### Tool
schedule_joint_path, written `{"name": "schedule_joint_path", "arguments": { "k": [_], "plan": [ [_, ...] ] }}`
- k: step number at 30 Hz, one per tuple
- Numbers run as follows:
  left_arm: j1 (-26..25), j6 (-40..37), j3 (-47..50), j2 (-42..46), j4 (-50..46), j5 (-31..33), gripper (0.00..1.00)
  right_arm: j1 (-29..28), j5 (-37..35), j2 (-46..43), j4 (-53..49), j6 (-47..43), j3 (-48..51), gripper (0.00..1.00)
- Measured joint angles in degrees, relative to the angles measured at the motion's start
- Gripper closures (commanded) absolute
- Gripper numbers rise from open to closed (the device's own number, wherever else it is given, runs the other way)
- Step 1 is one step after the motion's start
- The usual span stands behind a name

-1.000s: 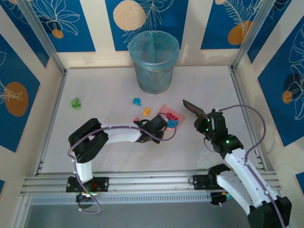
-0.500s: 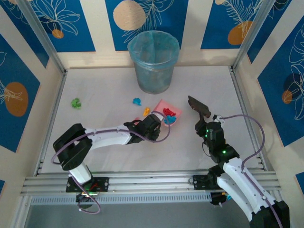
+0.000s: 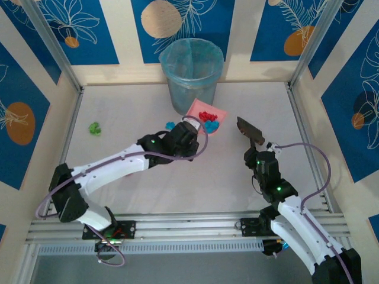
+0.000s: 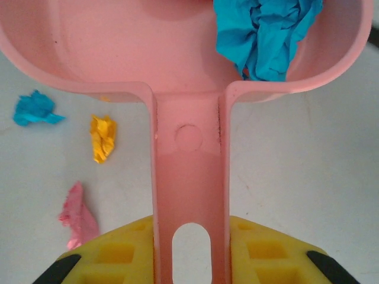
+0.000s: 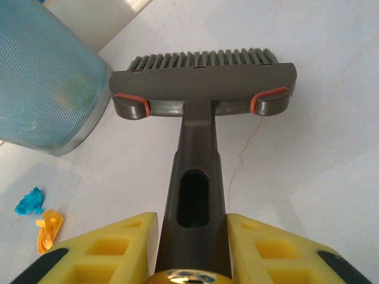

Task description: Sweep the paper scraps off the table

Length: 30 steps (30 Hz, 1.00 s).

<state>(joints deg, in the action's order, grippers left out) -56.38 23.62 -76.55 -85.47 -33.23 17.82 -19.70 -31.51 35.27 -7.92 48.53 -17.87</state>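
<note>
The white table (image 3: 130, 106) carries a translucent blue waste bin (image 3: 190, 77) at its far centre; the pink dustpan (image 3: 197, 108) is held just in front of it, handle clamped in the jaws of the left gripper (image 4: 190, 251). To the right, the jaws of the right gripper (image 5: 192, 242) are clamped on the handle of a dark brush (image 5: 201, 89). Of the paper scraps (image 3: 207, 116), red and cyan ones lie in the dustpan, a green scrap (image 3: 94, 127) lies on the table well apart at the left, and a cyan scrap (image 4: 35, 109), an orange scrap (image 4: 103, 137) and a pink scrap (image 4: 77, 216) lie on the table beside the handle.
</note>
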Motion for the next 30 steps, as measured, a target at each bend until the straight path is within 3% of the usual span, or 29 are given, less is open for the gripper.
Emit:
{"name": "schedule_joint_path", "arguments": {
  "k": [7,14,25,30],
  "plan": [
    [0.31,0.22,-15.72,-0.33,-13.18,3.89,1.00,-0.76,2.23,5.40,2.36,-2.03,0.00,1.00],
    [5.73,-0.85,-37.75,-8.92,-23.10,4.09,1.00,-1.66,4.66,10.80,5.79,-6.34,-0.55,1.00],
    [14.99,-1.51,-72.15,-30.73,-33.22,-7.85,1.00,-2.32,6.36,11.58,7.32,-9.49,-0.98,1.00],
    [19.65,0.96,-74.18,-35.23,-31.58,-17.03,1.00,-2.47,6.49,12.41,7.98,-10.01,-0.98,1.00]
  ]
}}
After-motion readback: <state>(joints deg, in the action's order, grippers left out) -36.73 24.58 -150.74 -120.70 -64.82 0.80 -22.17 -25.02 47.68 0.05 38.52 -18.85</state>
